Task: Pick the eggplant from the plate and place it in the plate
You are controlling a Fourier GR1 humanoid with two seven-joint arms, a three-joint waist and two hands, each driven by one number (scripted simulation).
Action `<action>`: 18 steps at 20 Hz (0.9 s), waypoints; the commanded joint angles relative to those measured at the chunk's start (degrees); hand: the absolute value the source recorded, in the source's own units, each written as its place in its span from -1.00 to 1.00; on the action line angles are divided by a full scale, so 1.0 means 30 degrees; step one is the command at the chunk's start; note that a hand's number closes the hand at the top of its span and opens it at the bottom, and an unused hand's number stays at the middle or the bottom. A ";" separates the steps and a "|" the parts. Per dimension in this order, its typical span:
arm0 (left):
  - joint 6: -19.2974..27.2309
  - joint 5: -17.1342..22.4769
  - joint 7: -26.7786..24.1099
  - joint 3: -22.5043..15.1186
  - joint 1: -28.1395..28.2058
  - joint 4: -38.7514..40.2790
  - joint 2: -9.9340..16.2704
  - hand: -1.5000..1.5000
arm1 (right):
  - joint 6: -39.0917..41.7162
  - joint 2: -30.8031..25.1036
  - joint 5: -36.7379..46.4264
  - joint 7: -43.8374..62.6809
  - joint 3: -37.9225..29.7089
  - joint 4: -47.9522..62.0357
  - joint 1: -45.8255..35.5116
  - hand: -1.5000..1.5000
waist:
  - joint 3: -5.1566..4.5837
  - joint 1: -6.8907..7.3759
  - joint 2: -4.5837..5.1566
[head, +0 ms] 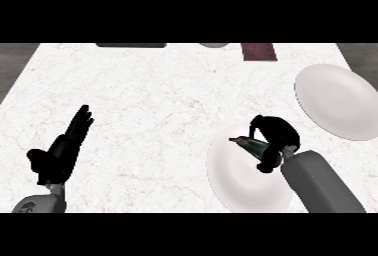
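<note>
You are at the start: your right hand (275, 134) has its fingers curled around the eggplant (251, 146), which lies over the near plate (236, 185) at the bench's front right. The far plate (336, 100) at the right edge holds nothing. Your left hand (63, 150) rests with fingers straight.

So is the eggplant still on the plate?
Yes. The eggplant lies over the near plate, with the right robot hand curled round it. Whether it is lifted, cannot tell.
</note>
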 commanded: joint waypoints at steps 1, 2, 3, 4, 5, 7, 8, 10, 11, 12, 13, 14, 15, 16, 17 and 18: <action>0.0335 -0.0106 0.0534 -0.0024 0.0047 -0.0414 -0.0218 0.00 | -0.2292 -0.2153 0.0223 -0.1741 -0.1005 -0.1213 0.2520 1.00 | 0.0273 -0.0263 0.0202; 0.0047 0.0229 -0.0139 0.0509 0.0802 -0.0631 0.0288 0.00 | -0.3011 -0.3802 -0.0317 -0.2067 -0.2491 -0.1336 0.3194 1.00 | 0.0280 -0.0639 0.0086; -0.0061 0.0446 -0.0065 0.0860 0.0851 -0.0218 0.0514 0.00 | -0.3382 -0.5166 -0.1048 -0.2289 -0.4299 -0.0591 0.3269 1.00 | 0.0299 -0.1158 0.0090; 0.0478 0.0242 -0.0064 0.0903 0.0847 -0.0275 0.0293 0.00 | -0.3978 -0.6133 -0.1565 -0.2424 -0.5643 -0.0258 0.3800 1.00 | 0.0343 -0.1995 -0.0001; 0.0303 0.0514 -0.0237 0.1145 0.1410 -0.0323 0.0386 0.00 | -0.4535 -0.7041 -0.2057 -0.2534 -0.7019 0.0270 0.4046 1.00 | 0.0370 -0.2071 -0.0027; 0.0434 0.0594 0.0001 0.1420 0.1489 -0.0282 0.0517 0.00 | -0.5593 -0.8546 -0.3080 -0.3245 -0.9315 0.0808 0.4593 1.00 | 0.0417 -0.2742 -0.0106; 0.0468 0.0520 -0.0461 0.1426 0.1671 -0.0470 0.0495 0.00 | -0.6102 -0.9260 -0.3628 -0.4327 -1.0275 0.1208 0.5131 1.00 | 0.0412 -0.2414 -0.0044; 0.0040 0.0672 -0.0476 0.1444 0.1895 -0.0538 0.0719 0.00 | -0.6884 -1.0035 -0.5004 -0.6938 -1.2019 0.2182 0.6566 1.00 | 0.0403 -0.1890 0.0067; 0.0226 0.0579 -0.0287 0.1234 0.1501 -0.0773 0.0483 0.00 | -0.6652 -1.0684 -0.5853 -0.8190 -1.2961 0.2511 0.6896 1.00 | 0.0380 -0.1705 0.0084; 0.0487 0.0125 -0.0495 0.0785 0.1340 -0.0437 0.0087 0.00 | -0.7108 -1.0641 -0.6232 -0.9874 -1.3468 0.3397 0.7821 1.00 | 0.0375 -0.1508 0.0192; 0.0649 -0.0164 -0.0476 0.0334 0.0809 -0.0080 -0.0353 0.00 | -0.7414 -1.0906 -0.6536 -1.0609 -1.4160 0.3910 0.7794 1.00 | 0.0332 -0.1040 0.0251; 0.0066 0.0147 0.0011 0.0734 0.0993 -0.0766 0.0554 0.00 | -0.7274 -1.1610 -0.7052 -1.2052 -1.4921 0.4223 0.8648 1.00 | 0.0342 -0.1002 0.0179; -0.0208 0.0283 0.0269 0.0440 0.1347 -0.1337 0.0376 0.00 | -0.6401 -1.2279 -0.7694 -1.2218 -1.5621 0.4283 0.8593 1.00 | 0.0306 -0.0615 0.0171; -0.0399 0.0247 -0.0758 0.0735 0.1231 -0.0171 0.0465 0.00 | -0.6957 -1.2034 -0.7785 -1.3460 -1.5982 0.5222 0.8696 1.00 | 0.0297 -0.0450 0.0245; 0.0302 -0.0209 -0.0054 0.0184 0.1002 -0.0974 -0.0071 0.00 | -0.6622 -1.2815 -0.8223 -1.3781 -1.6685 0.4999 0.8850 1.00 | 0.0294 -0.0480 0.0208; -0.0222 -0.0026 -0.0170 0.0168 0.0601 -0.0421 0.0029 0.00 | -0.7529 -1.2423 -0.8066 -1.5110 -1.6955 0.6980 0.8434 1.00 | 0.0312 -0.0250 0.0282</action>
